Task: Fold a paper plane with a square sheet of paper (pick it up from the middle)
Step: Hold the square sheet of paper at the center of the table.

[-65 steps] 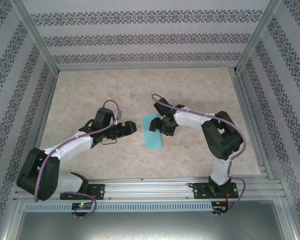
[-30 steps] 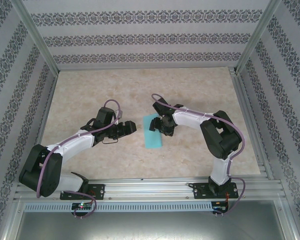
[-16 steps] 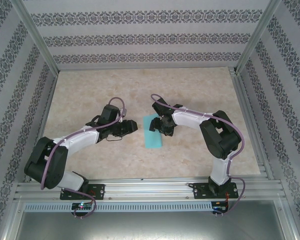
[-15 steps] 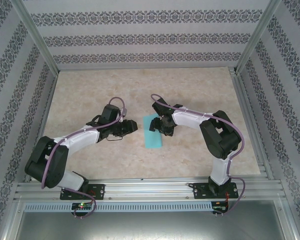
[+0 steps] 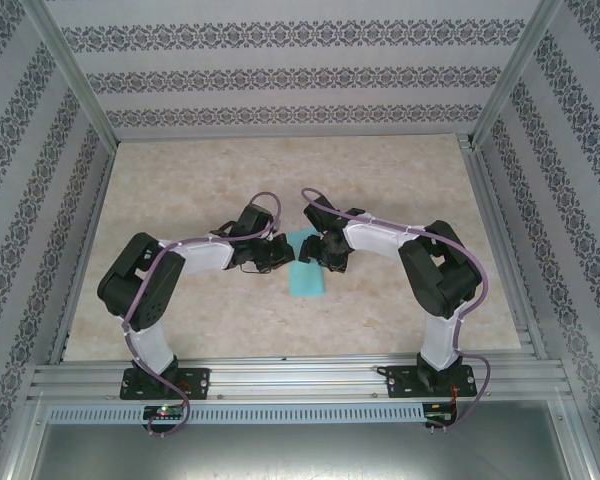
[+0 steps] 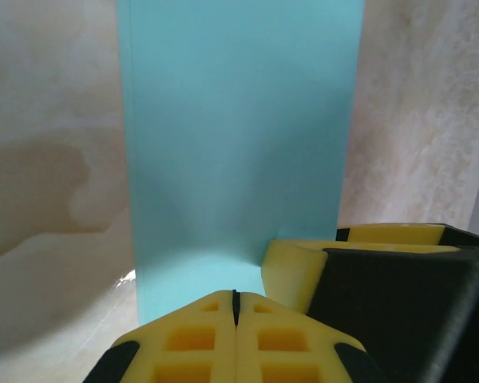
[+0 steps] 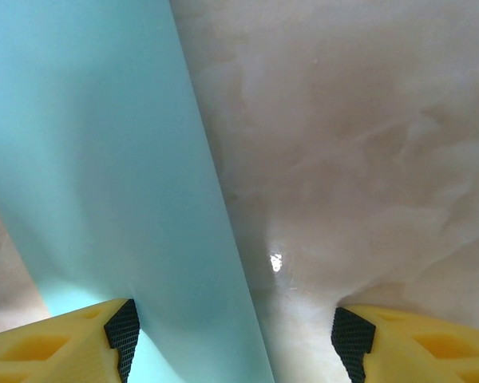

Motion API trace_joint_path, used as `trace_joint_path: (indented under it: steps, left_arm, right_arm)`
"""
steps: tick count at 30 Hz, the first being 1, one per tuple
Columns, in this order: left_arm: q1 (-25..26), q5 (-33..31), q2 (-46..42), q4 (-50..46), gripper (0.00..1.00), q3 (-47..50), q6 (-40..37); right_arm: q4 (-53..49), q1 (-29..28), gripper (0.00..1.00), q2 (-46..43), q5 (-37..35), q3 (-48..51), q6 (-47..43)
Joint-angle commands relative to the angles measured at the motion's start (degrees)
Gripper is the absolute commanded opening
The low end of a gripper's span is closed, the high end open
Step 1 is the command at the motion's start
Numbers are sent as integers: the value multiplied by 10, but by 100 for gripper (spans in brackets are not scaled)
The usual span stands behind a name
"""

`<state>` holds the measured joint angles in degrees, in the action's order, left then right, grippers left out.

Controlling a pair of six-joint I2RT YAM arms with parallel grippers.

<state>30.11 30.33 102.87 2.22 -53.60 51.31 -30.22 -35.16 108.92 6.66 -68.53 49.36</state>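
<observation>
The square sheet of paper [image 5: 306, 275] lies on the table as a narrow turquoise rectangle, apparently folded in half. My left gripper [image 5: 280, 255] is at its left long edge. In the left wrist view its yellow fingers [image 6: 199, 339] are pressed together, tips low over the near edge of the paper [image 6: 231, 144], with nothing seen between them. My right gripper [image 5: 315, 250] is open and straddles the paper's right edge. One of its fingers [image 7: 64, 339] rests on the paper [image 7: 104, 159], the other on bare table. That right finger [image 6: 297, 271] also shows pressing the sheet beside my left tips.
The marble-look table [image 5: 180, 170] is bounded by an aluminium frame rail [image 5: 300, 372] at the front and patterned walls [image 5: 280, 80] on three sides. Both arms meet over the table's middle.
The left arm has swung right toward the paper, and its gripper has gone from open to shut. The right arm and the paper have stayed put.
</observation>
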Motion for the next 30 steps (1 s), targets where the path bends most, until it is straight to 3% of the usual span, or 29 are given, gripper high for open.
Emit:
trace_joint_path:
  steps: [1, 19, 27, 30]
  left_arm:
    - [10, -12, 11, -4, 0, -18, 12]
    - [21, -51, 60, -39, 0, -18, -1]
    - [21, -56, 63, -43, 0, -16, -9]
    - [21, -57, 63, -43, 0, -15, -11]
  right_arm:
    - [-6, -4, 71, 68, -27, 33, 2]
    - [5, -6, 72, 52, -13, 32, 6]
    - [60, 18, 74, -81, 6, 44, -21]
    - [127, 46, 73, -144, 55, 86, -24]
